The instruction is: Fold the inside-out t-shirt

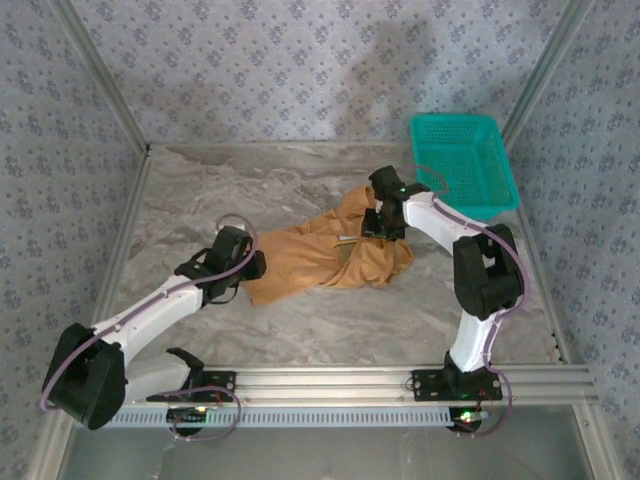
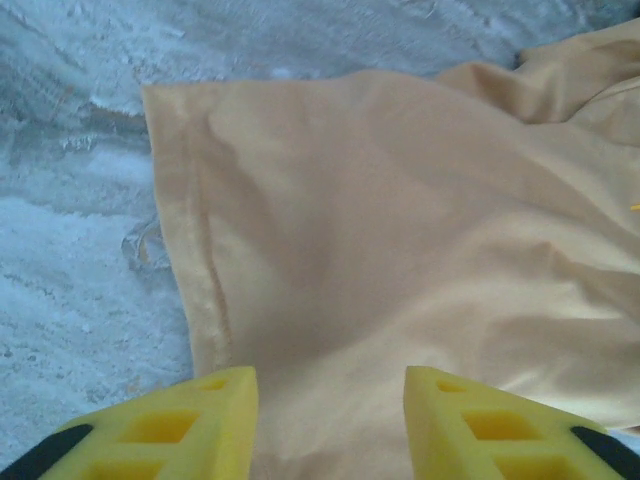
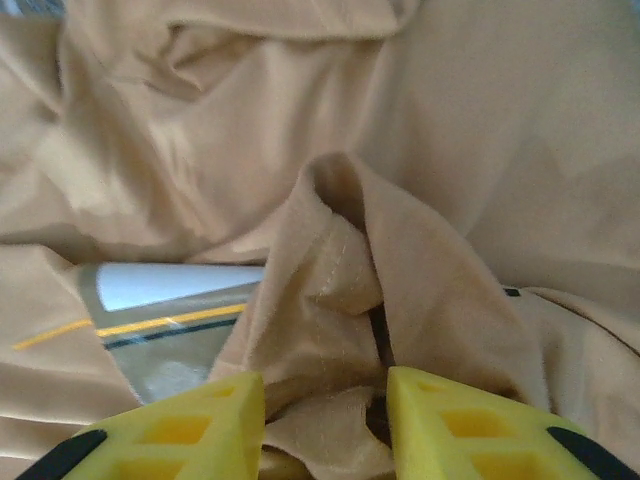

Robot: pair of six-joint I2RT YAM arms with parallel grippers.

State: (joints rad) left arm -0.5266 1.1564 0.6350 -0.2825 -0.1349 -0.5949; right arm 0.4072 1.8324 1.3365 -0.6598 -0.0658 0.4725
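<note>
The orange-tan inside-out t-shirt (image 1: 320, 255) lies crumpled across the middle of the marble table (image 1: 250, 190). My left gripper (image 1: 255, 265) sits at the shirt's left end. In the left wrist view it (image 2: 330, 400) is open, its yellow fingers (image 2: 200, 420) straddling flat cloth (image 2: 380, 230) beside a stitched hem edge. My right gripper (image 1: 375, 222) is down on the shirt's upper right bunch. In the right wrist view it (image 3: 326, 400) stands open around a raised fold of cloth (image 3: 340, 260), with a dark gap beside the right finger. A white-grey printed patch (image 3: 170, 300) with a yellow line peeks out.
A teal plastic basket (image 1: 465, 160) stands at the back right corner, just beyond the right arm. Aluminium frame rails (image 1: 400, 380) run along the table's near edge. Bare marble shows left of the shirt's hem (image 2: 70, 250).
</note>
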